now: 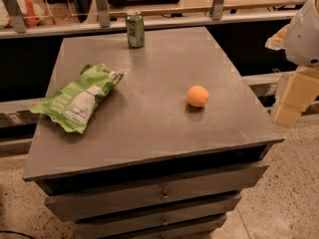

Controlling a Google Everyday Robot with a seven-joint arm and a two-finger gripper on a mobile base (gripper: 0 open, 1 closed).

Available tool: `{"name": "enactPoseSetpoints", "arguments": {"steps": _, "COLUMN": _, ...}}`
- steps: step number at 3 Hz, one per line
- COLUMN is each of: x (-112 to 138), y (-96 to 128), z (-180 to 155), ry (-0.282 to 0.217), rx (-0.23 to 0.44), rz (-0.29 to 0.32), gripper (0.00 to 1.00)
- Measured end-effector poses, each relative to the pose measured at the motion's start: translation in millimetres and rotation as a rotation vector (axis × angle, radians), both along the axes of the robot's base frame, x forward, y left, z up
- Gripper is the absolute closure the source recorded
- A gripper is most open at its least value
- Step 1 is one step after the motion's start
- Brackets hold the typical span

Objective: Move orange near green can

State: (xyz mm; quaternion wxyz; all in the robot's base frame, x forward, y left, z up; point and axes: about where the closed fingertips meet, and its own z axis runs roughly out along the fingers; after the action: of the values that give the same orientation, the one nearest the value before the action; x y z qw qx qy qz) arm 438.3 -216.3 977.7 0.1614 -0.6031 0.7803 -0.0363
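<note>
The orange (pixel 198 96) sits on the grey cabinet top (pixel 149 118), right of the middle. The green can (pixel 134 29) stands upright at the far edge of the top, left of centre, well away from the orange. My gripper (pixel 293 99) hangs off the right side of the cabinet, beyond its edge and to the right of the orange, touching nothing. The white arm body (pixel 306 34) is above it.
A flat crinkled green chip bag (pixel 79 97) lies on the left part of the top. Drawers (pixel 159 193) face the front. A railing with glass panels (pixel 164 19) runs behind the cabinet. Speckled floor (pixel 294 193) lies to the right.
</note>
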Motion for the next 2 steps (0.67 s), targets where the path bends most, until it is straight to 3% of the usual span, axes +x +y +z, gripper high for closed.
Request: {"name": "enactPoseSetpoints", "arguments": {"steps": 2, "x": 3.6, "y": 1.2, "z": 1.1, "ry": -0.013, "rx": 0.015, "rz": -0.010, "gripper": 0.00}}
